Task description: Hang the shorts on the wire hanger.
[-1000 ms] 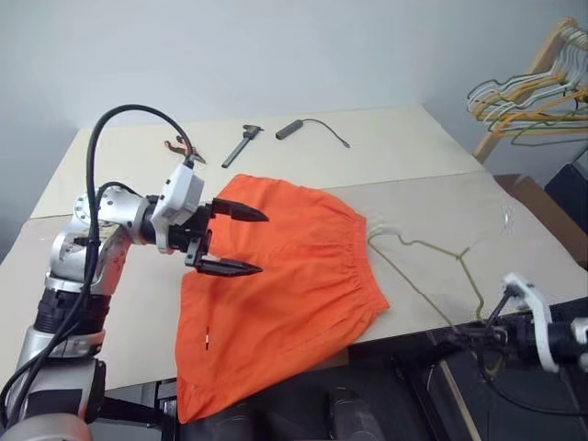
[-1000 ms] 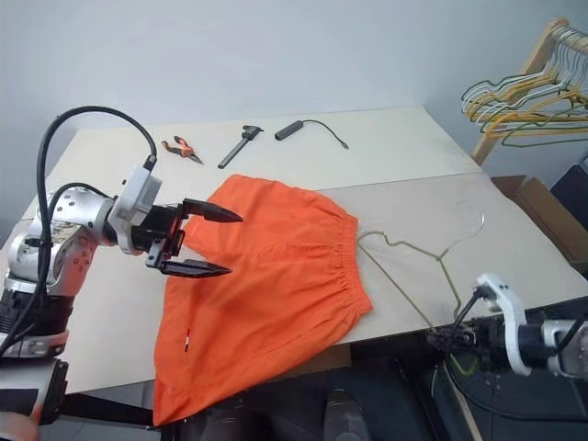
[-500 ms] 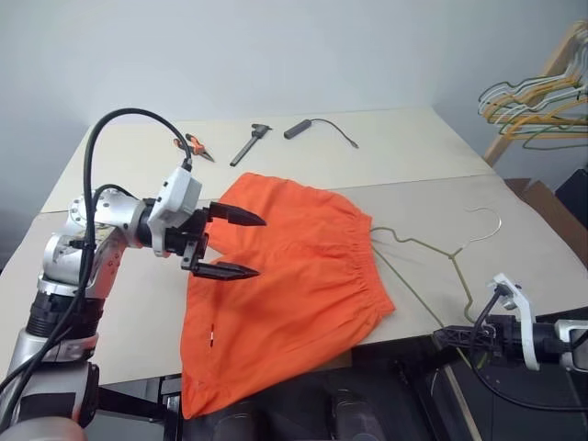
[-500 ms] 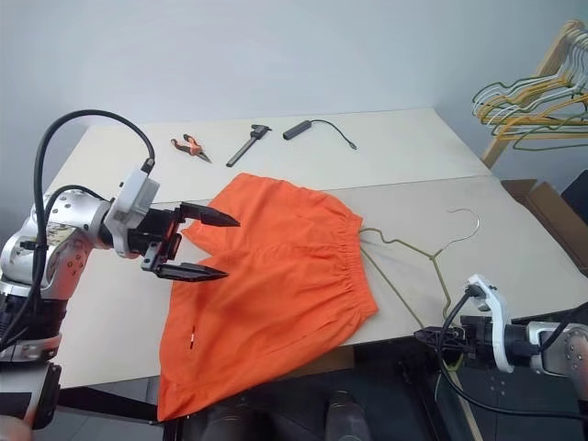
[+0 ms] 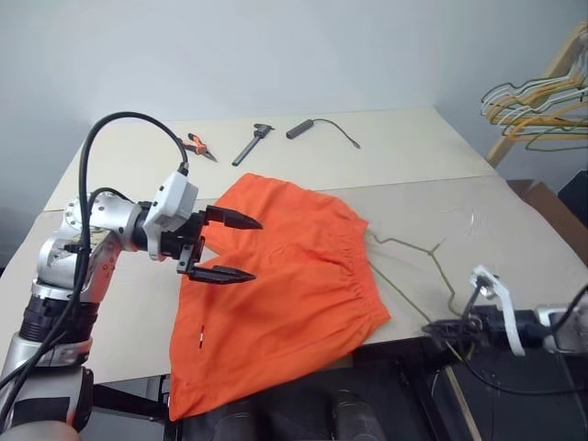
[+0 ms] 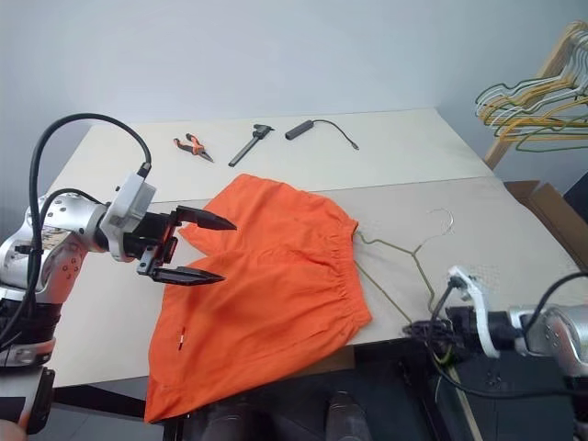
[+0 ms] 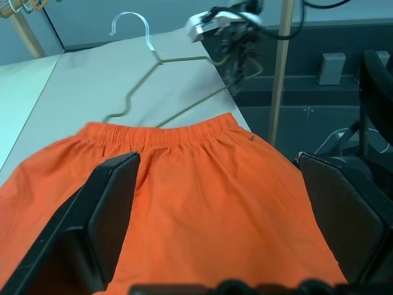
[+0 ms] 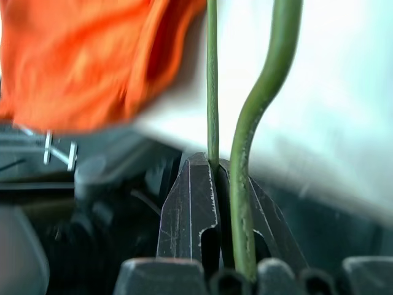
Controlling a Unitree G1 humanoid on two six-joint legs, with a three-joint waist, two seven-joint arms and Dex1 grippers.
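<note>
At lower right, the right gripper clamps the wire hanger at the table edge. At centre left, the left gripper hovers spread apart over the shorts.

Beige table, pale grey wall

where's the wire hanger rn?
In the head views the wire hanger lies on the table right of the shorts, touching their waistband, its near corner clamped in the shut right gripper at the table's front edge.
</note>
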